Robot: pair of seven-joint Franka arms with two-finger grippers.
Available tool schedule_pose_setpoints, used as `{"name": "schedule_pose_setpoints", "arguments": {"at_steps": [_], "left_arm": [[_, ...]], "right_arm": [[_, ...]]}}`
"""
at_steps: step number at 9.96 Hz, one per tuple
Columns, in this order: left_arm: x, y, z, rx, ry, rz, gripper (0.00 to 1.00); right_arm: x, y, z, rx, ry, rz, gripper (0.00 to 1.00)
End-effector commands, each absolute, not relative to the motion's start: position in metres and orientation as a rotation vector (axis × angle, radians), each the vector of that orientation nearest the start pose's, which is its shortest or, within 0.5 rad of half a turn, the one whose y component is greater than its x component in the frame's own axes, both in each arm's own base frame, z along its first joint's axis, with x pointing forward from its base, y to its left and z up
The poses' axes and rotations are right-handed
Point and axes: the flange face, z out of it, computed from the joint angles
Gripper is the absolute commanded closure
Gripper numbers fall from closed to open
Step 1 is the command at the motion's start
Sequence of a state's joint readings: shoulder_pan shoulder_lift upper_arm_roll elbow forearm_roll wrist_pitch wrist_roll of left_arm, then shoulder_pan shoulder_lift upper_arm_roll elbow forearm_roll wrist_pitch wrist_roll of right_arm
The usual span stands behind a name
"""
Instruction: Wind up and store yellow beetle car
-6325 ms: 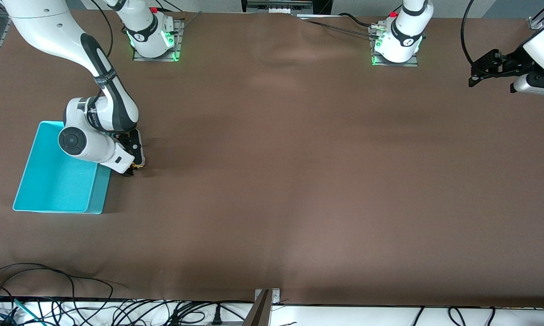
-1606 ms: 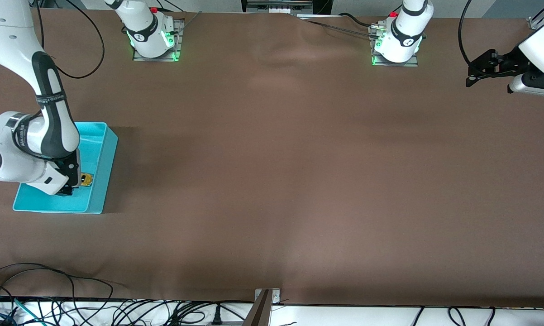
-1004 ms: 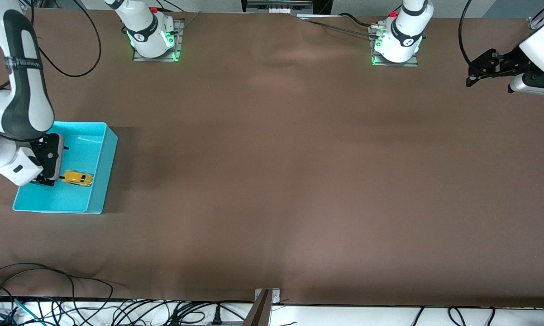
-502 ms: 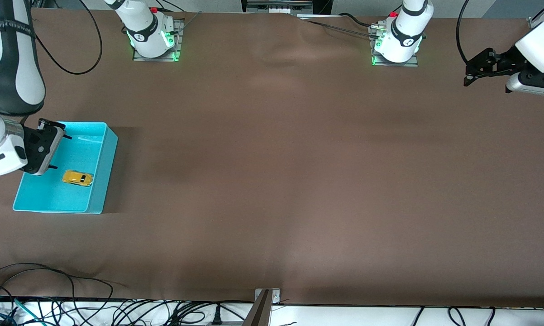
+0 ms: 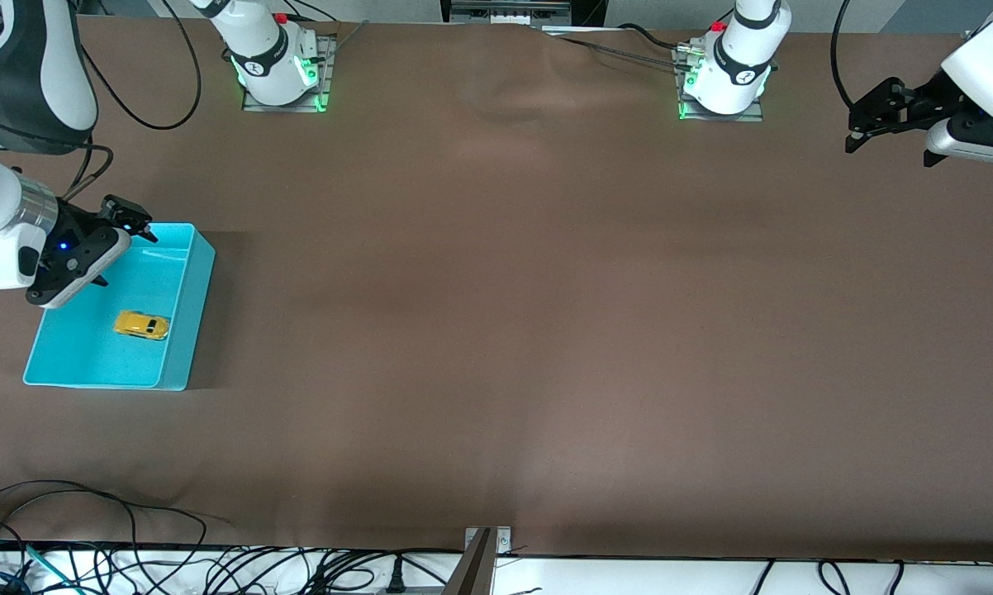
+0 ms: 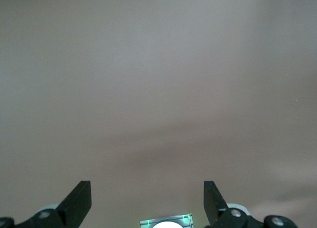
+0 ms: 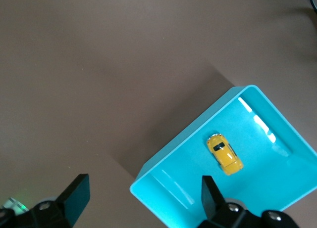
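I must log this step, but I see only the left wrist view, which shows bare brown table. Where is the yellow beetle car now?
Observer: The yellow beetle car lies inside the turquoise bin, at the right arm's end of the table.
Operator: Does a gripper hold it?
Observer: No. The right gripper is open and empty, raised over the bin's edge farther from the front camera.
Operator: And the left gripper, whose camera I see?
Observer: The left gripper is open, waiting above the left arm's end of the table, with nothing on the table near it.

Beetle car (image 5: pixel 141 326) inside bin (image 5: pixel 184 322)
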State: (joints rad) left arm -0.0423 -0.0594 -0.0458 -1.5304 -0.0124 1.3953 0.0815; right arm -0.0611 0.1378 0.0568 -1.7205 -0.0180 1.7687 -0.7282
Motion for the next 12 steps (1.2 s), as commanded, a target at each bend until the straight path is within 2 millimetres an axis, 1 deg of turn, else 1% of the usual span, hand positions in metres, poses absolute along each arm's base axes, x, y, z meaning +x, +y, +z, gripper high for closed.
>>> {"name": "schedule_pose_setpoints", "arguments": {"at_steps": [1,3,5,6,7,8,9,10,11,12], "left_arm": [[0.515,-0.049,0.667,-3.144,0.263,0.112,0.0],[0.515,-0.05,0.669,-3.144,0.265,0.107,0.0],[0.515,-0.051,0.668,-3.142,0.27,0.107,0.0],[0.515,-0.052,0.669,-3.141,0.27,0.104,0.0],[0.513,-0.053,0.671,-3.143,0.27,0.1,0.0],[0.513,-0.053,0.672,-3.141,0.27,0.097,0.0],[0.513,-0.053,0.673,-3.142,0.265,0.092,0.0],[0.512,-0.053,0.677,-3.143,0.268,0.08,0.0],[0.509,-0.053,0.688,-3.142,0.27,0.061,0.0],[0.508,-0.054,0.693,-3.142,0.273,0.056,0.0]], "right_arm": [[0.581,0.002,0.511,-3.002,-0.826,0.132,0.0],[0.571,0.022,0.529,-3.069,-0.587,0.137,0.0],[0.563,0.049,0.542,-3.125,-0.275,0.158,0.0],[0.56,0.052,0.547,-3.136,-0.185,0.151,0.0],[0.56,0.052,0.552,-3.139,-0.166,0.158,0.0],[0.558,0.048,0.56,-3.139,-0.158,0.175,0.0],[0.557,0.039,0.565,-3.14,-0.139,0.185,0.0],[0.556,0.019,0.572,-3.142,-0.091,0.173,0.0],[0.552,0.008,0.58,-3.145,-0.059,0.155,0.0],[0.549,-0.006,0.588,-3.149,-0.018,0.133,0.0]]}}
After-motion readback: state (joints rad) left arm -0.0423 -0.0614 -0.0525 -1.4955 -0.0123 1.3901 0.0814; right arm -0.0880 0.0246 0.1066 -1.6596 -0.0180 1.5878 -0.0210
